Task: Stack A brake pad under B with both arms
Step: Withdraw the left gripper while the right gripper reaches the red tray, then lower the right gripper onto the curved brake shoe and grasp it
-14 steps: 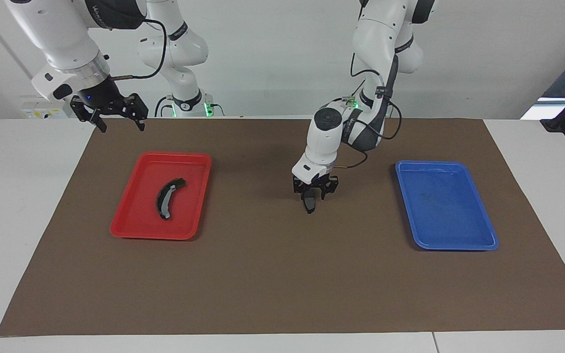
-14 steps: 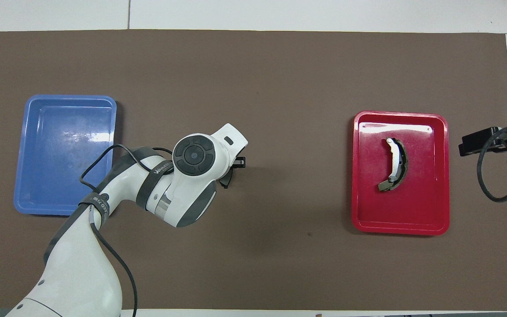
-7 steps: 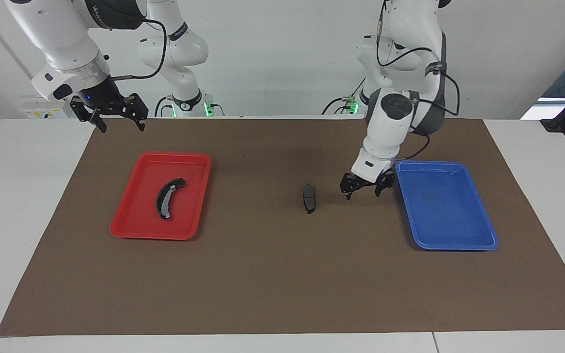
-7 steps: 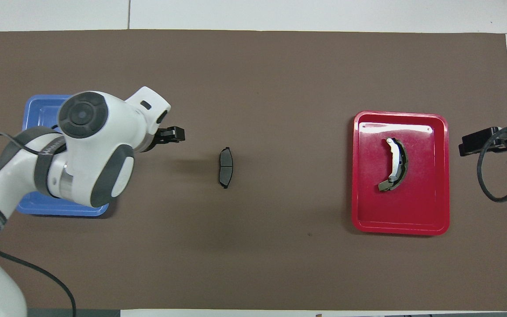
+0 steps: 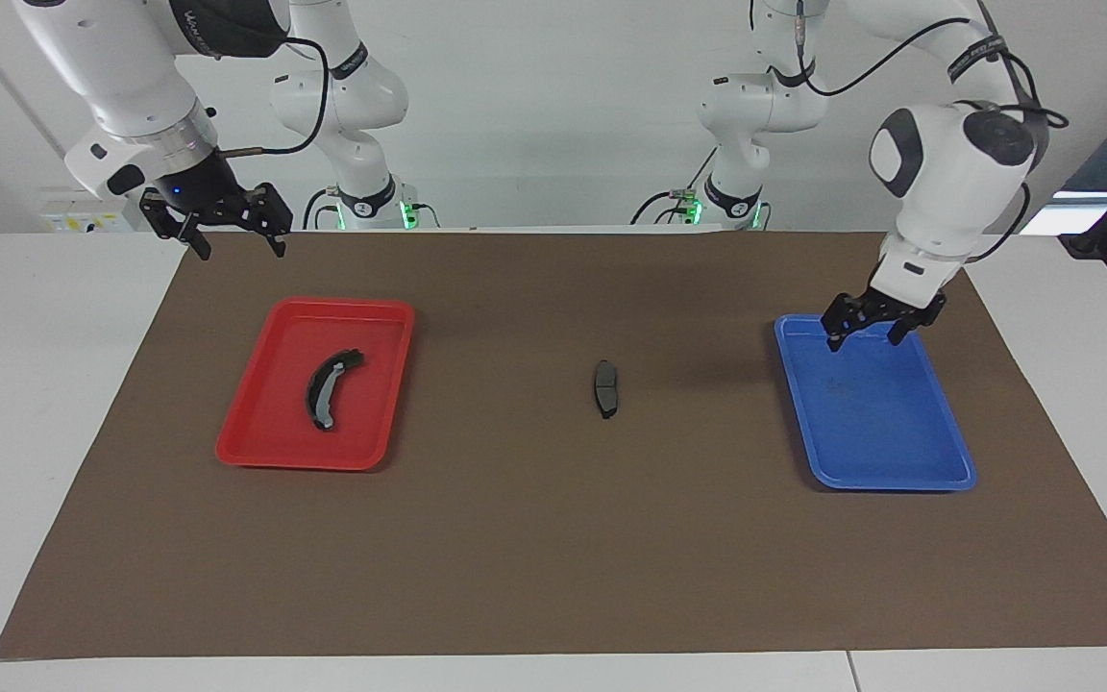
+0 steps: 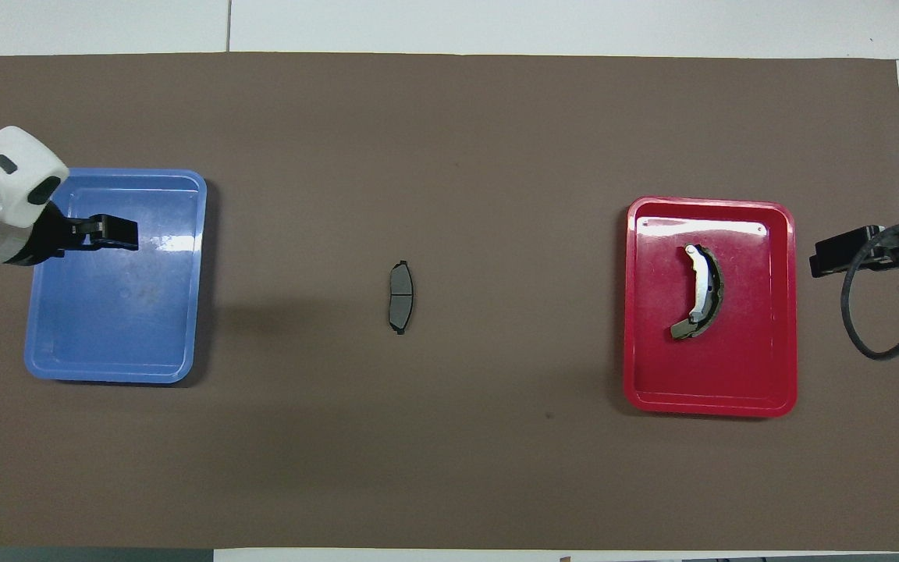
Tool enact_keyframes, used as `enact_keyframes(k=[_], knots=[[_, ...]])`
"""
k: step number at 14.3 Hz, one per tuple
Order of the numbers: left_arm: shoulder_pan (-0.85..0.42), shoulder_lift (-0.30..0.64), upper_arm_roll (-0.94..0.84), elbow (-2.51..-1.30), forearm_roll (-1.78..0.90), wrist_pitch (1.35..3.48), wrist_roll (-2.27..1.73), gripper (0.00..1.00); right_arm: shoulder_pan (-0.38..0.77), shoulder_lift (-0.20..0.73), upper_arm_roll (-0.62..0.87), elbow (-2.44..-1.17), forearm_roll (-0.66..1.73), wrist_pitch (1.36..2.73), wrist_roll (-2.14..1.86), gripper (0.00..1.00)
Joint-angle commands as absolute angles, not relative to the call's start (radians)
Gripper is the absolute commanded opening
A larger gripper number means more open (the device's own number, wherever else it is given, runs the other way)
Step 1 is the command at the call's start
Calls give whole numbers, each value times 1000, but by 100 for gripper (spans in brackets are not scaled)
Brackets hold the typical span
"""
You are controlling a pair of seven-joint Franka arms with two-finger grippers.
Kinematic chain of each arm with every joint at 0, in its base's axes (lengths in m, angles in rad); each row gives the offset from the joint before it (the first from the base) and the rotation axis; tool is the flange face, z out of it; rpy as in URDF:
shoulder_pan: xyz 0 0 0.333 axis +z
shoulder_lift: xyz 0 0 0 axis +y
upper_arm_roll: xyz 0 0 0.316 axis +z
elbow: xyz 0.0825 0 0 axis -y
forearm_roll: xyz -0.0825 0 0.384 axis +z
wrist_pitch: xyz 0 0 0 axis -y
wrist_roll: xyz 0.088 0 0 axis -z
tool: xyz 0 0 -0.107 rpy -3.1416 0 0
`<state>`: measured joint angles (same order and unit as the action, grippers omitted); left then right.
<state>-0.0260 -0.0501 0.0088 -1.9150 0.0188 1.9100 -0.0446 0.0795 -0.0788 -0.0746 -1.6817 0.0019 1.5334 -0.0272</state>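
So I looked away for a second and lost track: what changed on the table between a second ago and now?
The left gripper let go of the short brake pad on the brown mat mid-table, then rose and swung away toward its own end; it is now open over the blue tray. The curved brake piece in the red tray and the waiting right gripper stayed put.

Left claw and right claw both hang raised, fingers spread, empty.

The A brake pad lies on the mat, between two trays. B lies in the tray near the right gripper; the left gripper hangs over the other tray.
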Motion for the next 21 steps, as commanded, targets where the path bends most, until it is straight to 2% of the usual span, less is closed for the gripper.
enact_keyframes(k=[1, 3, 7, 12, 15, 21], knots=[[12, -38, -2, -1760, 12, 1732, -26, 100, 86, -100, -74, -1718, 20, 1572, -25, 100], [18, -34, -2, -1679, 12, 1651, -25, 100, 89, -104, -74, -1782, 21, 1656, -21, 100], [17, -3, -3, -1557, 11, 1514, -23, 100, 92, -104, -74, -1989, 40, 1880, 72, 100], [15, -37, -5, -1614, 11, 1473, 23, 100, 101, 21, -74, -2130, 58, 2109, 120, 100], [11, -41, -5, -1626, 11, 1474, 23, 100, 98, 54, -74, -2256, 58, 2305, 127, 100], [17, -41, -5, -1624, 11, 1471, 15, 100, 83, 117, -75, -2275, 58, 2348, 141, 99]])
